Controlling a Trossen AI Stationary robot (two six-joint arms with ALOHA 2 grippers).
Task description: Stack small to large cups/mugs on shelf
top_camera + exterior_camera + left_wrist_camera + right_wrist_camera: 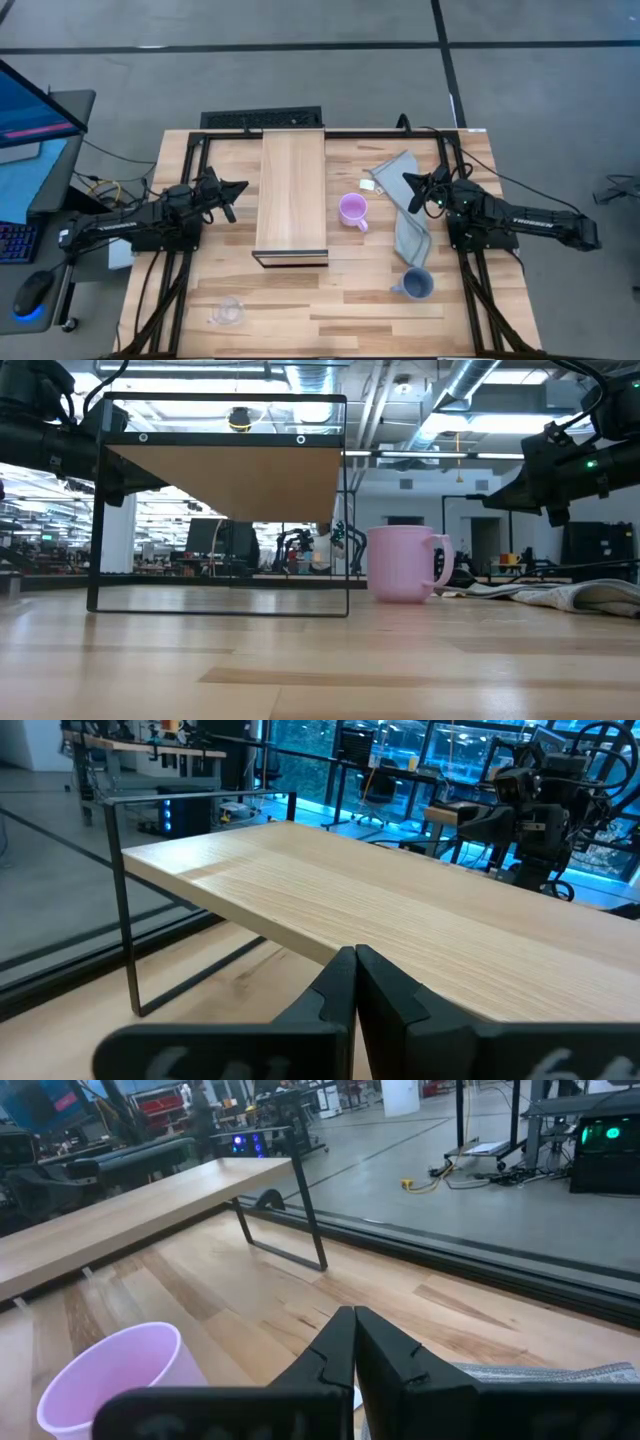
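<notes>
Left claw [236, 187] hovering pressed together at shelf's [291, 190] 9 o'clock edge. Right claw [409, 181] pinched together over crumpled grey cloth [408, 222], lilac mug [352, 210] lying at its 8 o'clock. Grey-blue mug [417, 284] sitting near tabletop's [340, 305] 4 o'clock; clear cup [228, 313] at 7 o'clock. Shelf: smooth light wood, thin black frame.

Grey cloth [408, 205] on table [300, 310], kbd [18, 242] + mouse [32, 292] on desk to the left

Lilac mug [352, 209] (pink mug [417, 284], seemingly).
</notes>
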